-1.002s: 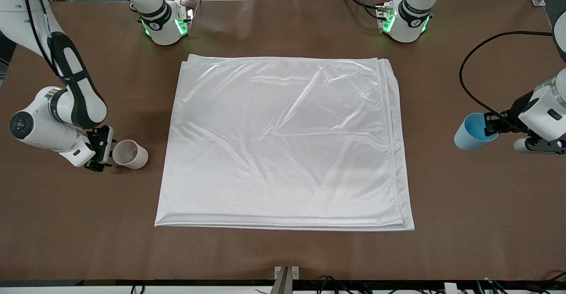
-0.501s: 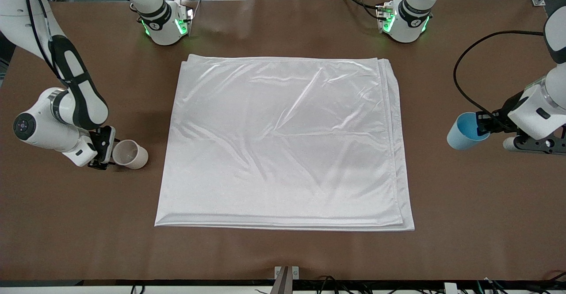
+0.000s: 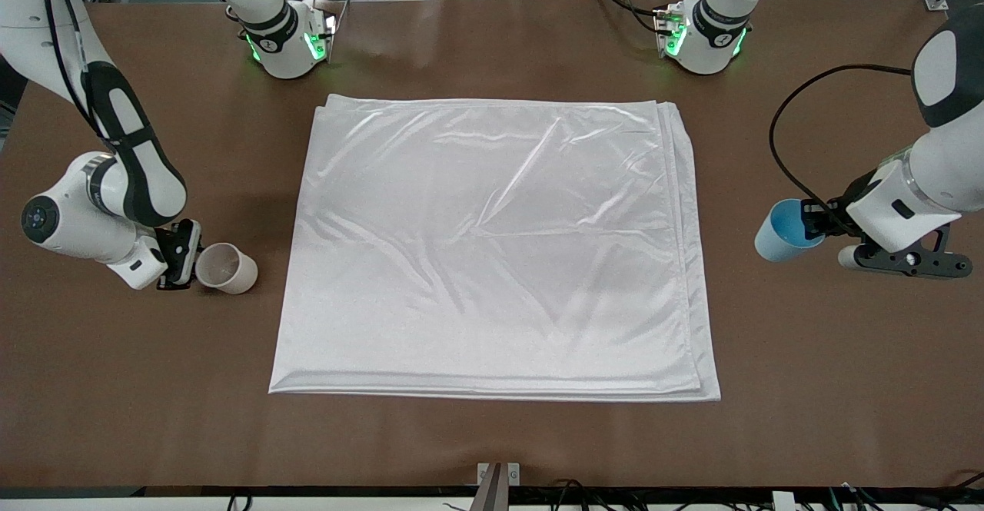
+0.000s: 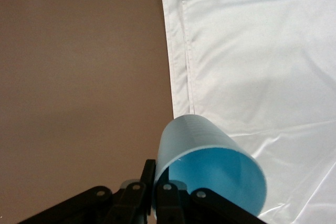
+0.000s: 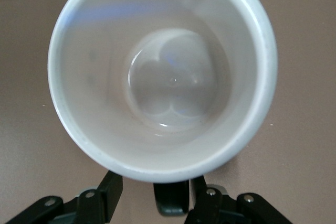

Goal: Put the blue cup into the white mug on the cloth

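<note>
While the blue cup point(image 3: 784, 232) is pinched by its rim in the left gripper point(image 3: 816, 224), it is carried tilted above the bare brown table point(image 3: 492, 442), off the cloth's point(image 3: 492, 250) edge toward the left arm's end. In the left wrist view the cup point(image 4: 210, 169) is seen with its bright blue inside turned toward the camera, its wall clamped between the gripper's point(image 4: 152, 192) pressed-together fingers, and the layered edge of the cloth point(image 4: 252, 56) lies below it.

At the right arm's end of the table the white mug point(image 3: 225, 267) is found on the bare table, just beside the cloth but not on it — standing upright with its open mouth facing up. In the right wrist view the mug point(image 5: 163, 72) fills most of the picture, its pale inside in plain sight, and its near rim sits at the fingers point(image 5: 110, 190) of the gripper point(image 5: 157, 195). Those fingers are set to either side of the mug's near wall, close to it but with a little gap visible on each side — no firm pinch can be confirmed.
</note>
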Available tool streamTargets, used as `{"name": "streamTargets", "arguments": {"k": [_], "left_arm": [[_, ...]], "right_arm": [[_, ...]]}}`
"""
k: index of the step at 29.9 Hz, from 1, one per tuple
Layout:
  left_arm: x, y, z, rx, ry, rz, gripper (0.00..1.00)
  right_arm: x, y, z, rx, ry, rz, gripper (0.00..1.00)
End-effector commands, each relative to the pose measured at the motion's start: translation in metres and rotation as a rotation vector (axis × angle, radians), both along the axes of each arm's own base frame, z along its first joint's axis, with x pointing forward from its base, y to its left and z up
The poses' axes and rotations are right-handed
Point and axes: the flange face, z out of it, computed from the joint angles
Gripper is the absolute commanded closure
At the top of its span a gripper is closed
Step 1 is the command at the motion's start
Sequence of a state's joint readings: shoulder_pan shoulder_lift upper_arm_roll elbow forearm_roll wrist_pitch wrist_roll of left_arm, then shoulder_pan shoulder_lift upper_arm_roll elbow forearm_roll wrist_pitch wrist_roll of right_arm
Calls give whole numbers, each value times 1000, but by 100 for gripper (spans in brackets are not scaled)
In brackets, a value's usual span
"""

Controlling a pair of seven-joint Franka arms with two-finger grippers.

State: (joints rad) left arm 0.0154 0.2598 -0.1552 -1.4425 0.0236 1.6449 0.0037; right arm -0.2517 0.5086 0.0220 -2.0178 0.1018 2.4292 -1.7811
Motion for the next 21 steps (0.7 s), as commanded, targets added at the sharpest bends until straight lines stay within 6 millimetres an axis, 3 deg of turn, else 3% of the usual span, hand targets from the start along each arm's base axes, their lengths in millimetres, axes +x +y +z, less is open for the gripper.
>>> {"name": "streamTargets", "arguments": {"k": [1,10,16,21], "left_arm": [[3,-4,0,6,-6,-10,100],[4,-4,-1,2,-11,-25,100],[3,-9,0,2,-12,-31,100],[2,-14,0,2,-12,-30,100]], "right_arm": [[-6,-3,0,43,20,-1,52],[-5,-2,2,79,12,-1,91],[-1,-1,14,75,-8,9,96],[7,11,42,78,-40,34,96]]}}
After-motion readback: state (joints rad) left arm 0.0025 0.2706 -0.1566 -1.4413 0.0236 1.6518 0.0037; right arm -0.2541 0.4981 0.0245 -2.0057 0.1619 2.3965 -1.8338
